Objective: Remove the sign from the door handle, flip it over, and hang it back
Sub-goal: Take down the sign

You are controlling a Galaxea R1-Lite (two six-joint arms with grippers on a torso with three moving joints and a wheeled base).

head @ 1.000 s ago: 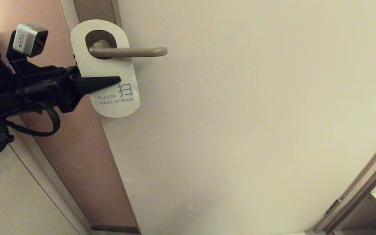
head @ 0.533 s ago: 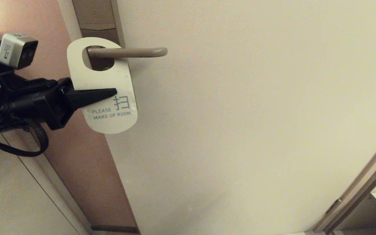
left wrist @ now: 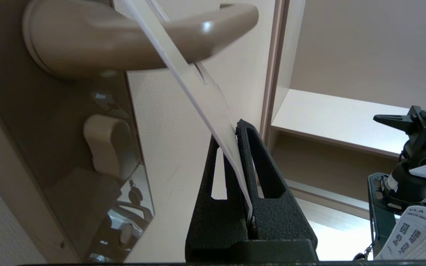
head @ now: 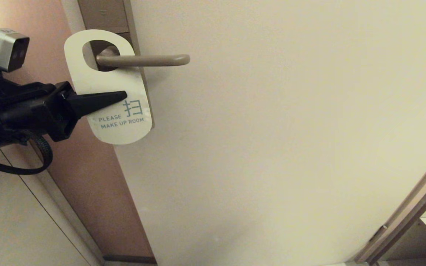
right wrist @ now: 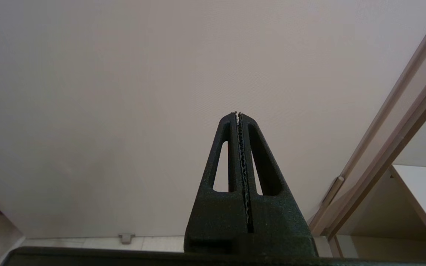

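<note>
while one sign (head: 107,87) hangs with its oval hole around the one door handle (head: 142,60), the left pincer (head: 124,95) clamps it and the right pincer (right wrist: 238,113) is closed on nothing

My left arm (head: 20,111): matte black, looped black cable beneath | wrist camera (head: 2,50): silver-grey box, dark front | my left gripper (head: 122,96): black tapered fingers, grainy, slotted | my right gripper (right wrist: 238,115): same black slotted wedge, serrated pads.
</note>
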